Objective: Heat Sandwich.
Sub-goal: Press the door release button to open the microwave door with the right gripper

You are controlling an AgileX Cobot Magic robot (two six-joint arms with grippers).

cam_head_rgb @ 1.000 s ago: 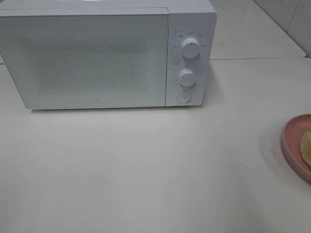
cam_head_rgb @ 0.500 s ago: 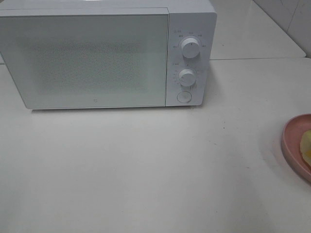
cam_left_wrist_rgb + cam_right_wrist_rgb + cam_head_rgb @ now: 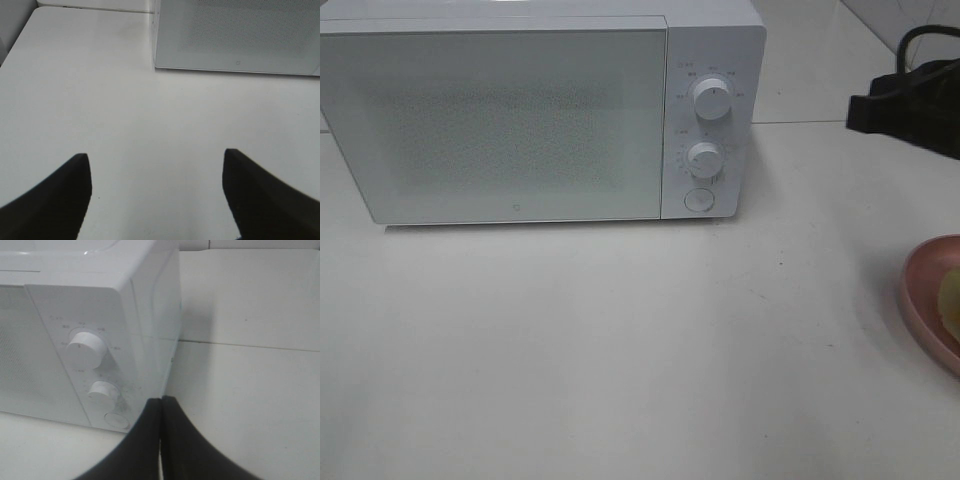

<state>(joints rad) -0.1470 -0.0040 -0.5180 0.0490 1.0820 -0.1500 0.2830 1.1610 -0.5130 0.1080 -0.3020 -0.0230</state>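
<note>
The white microwave (image 3: 540, 110) stands at the back of the table with its door shut. A pink plate (image 3: 926, 300) sits at the right edge, cut off by the frame, with a pale yellow sandwich (image 3: 950, 303) piece on it. The black right arm (image 3: 910, 100) shows at the upper right, above and behind the plate. In the right wrist view my right gripper (image 3: 161, 412) has its fingers together, empty, close to the microwave's (image 3: 90, 335) control panel corner. In the left wrist view my left gripper (image 3: 156, 165) is open and empty over bare table, facing the microwave door (image 3: 235, 35).
The microwave panel has two round knobs (image 3: 712, 98) and a round button (image 3: 698, 200). The white table (image 3: 620, 340) stretches in front of the microwave. A seam (image 3: 850, 122) crosses the table behind the right arm.
The right arm has come into the exterior view at the upper right; it was out of view before. Microwave and plate have not moved.
</note>
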